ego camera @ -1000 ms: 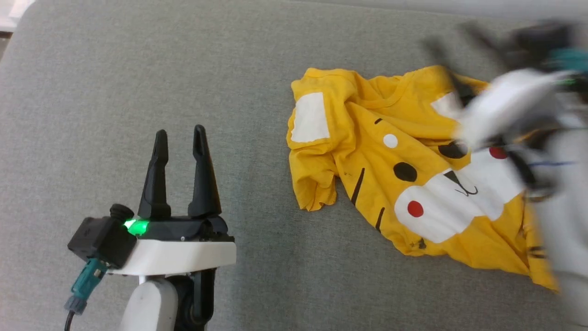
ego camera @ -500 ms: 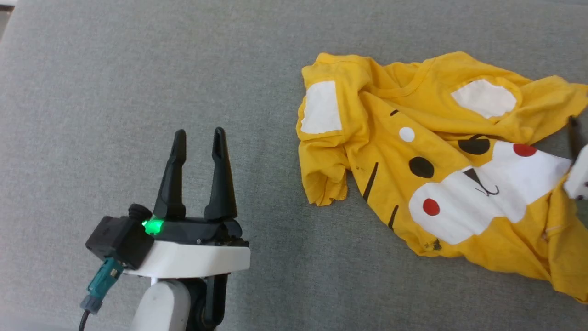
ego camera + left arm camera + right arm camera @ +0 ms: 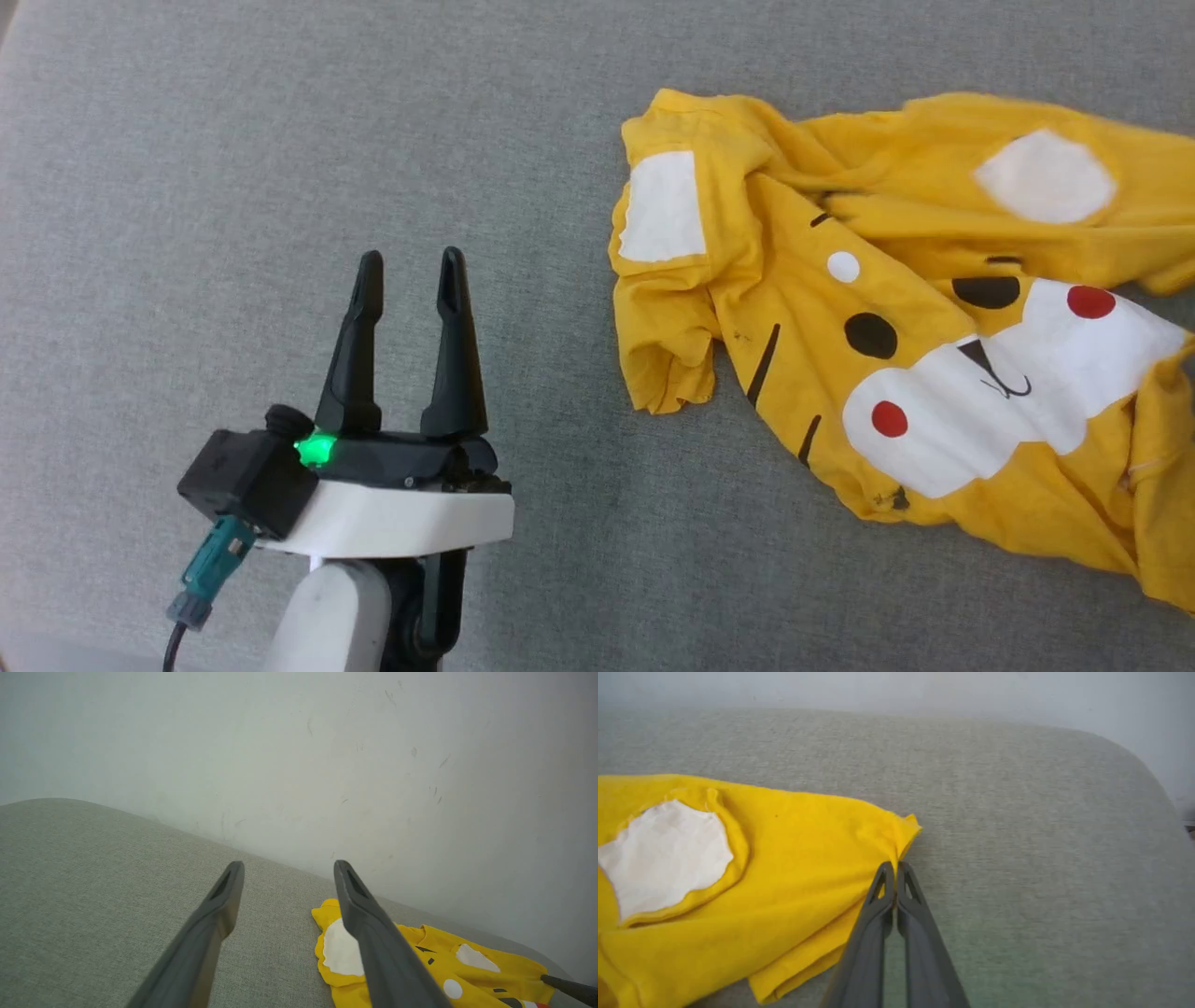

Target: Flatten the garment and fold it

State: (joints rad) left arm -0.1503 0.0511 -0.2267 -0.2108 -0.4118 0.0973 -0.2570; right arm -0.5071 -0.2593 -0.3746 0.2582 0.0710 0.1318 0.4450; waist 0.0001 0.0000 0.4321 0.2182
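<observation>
Finding: the yellow tiger-face T-shirt [image 3: 794,308] lies crumpled on the right part of the grey fabric-covered surface [image 3: 280,140], its body rucked and its near sleeve [image 3: 667,345] bunched. The right gripper [image 3: 894,870] is pinched closed on an outer corner of the cloth beside a white ear patch [image 3: 663,849]. The left gripper [image 3: 406,266] stands open and empty, well apart from the shirt. Recommendation: draw the pinched corner outward, low and slowly. Bring the left gripper to the near sleeve, so that the cloth stretches rather than drags.
</observation>
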